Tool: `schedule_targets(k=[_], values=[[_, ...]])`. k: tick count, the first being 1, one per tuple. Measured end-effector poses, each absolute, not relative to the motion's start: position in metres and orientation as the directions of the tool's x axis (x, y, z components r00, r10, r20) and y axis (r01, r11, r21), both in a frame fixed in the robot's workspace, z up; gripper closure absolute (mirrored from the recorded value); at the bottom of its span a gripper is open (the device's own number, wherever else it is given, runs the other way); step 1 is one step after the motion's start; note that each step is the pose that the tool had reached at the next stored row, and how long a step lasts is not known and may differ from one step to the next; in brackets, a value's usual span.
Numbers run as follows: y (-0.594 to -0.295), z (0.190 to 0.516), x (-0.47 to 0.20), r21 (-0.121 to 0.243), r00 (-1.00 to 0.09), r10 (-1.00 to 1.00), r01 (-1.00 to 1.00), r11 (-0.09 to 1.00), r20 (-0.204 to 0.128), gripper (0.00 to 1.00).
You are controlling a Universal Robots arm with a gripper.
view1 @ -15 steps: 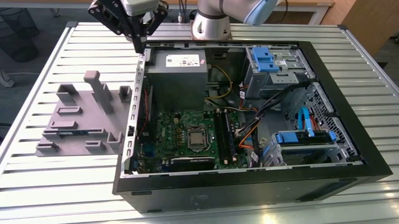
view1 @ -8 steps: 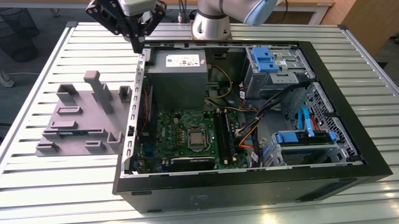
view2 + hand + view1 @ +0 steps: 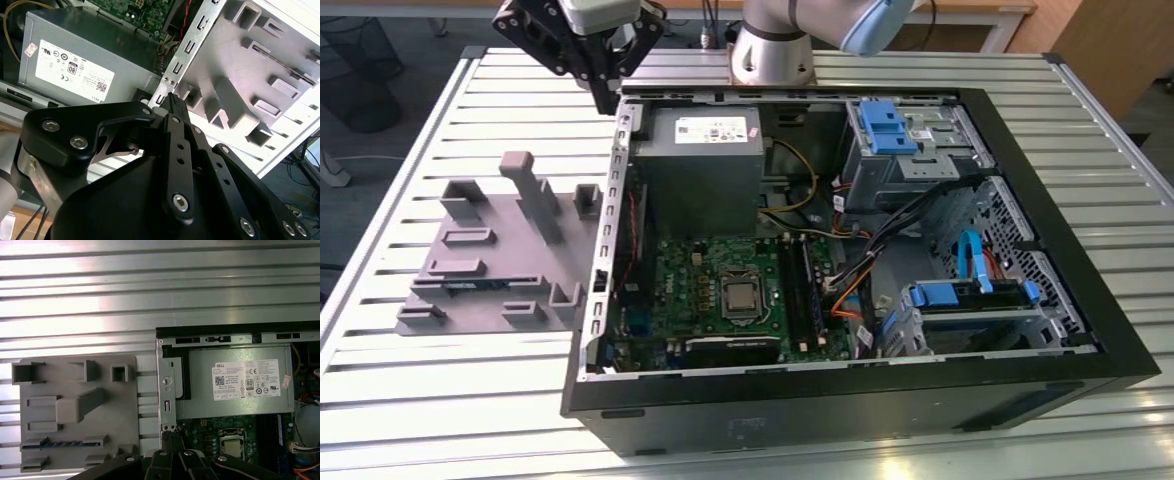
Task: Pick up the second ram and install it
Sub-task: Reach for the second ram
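Approach step: you are hovering the gripper [image 3: 606, 100], jaws together and empty, above the case [image 3: 854, 400] at its far corner, on the exterior view's left. The second ram [image 3: 62, 444] is sitting in the tray [image 3: 494, 268], in the near slot, left of the case. Grasping it would need the jaws parted.

Slatted metal surface [image 3: 454, 400] is lit brightly w/ glare; dark floor [image 3: 420, 32] & wooden furniture [image 3: 1107, 45] are seen beyond its far edge.
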State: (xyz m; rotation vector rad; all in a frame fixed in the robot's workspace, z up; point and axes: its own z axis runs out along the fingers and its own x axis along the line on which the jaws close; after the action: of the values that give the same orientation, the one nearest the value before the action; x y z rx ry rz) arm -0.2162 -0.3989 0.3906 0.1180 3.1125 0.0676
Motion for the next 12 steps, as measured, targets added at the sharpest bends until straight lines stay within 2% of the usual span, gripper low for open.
schedule_targets(k=[12], values=[[-0.3989, 0.3902, -0.2215, 0.044, -0.997, 0.076, 0.075, 0.996, -0.025, 0.89]])
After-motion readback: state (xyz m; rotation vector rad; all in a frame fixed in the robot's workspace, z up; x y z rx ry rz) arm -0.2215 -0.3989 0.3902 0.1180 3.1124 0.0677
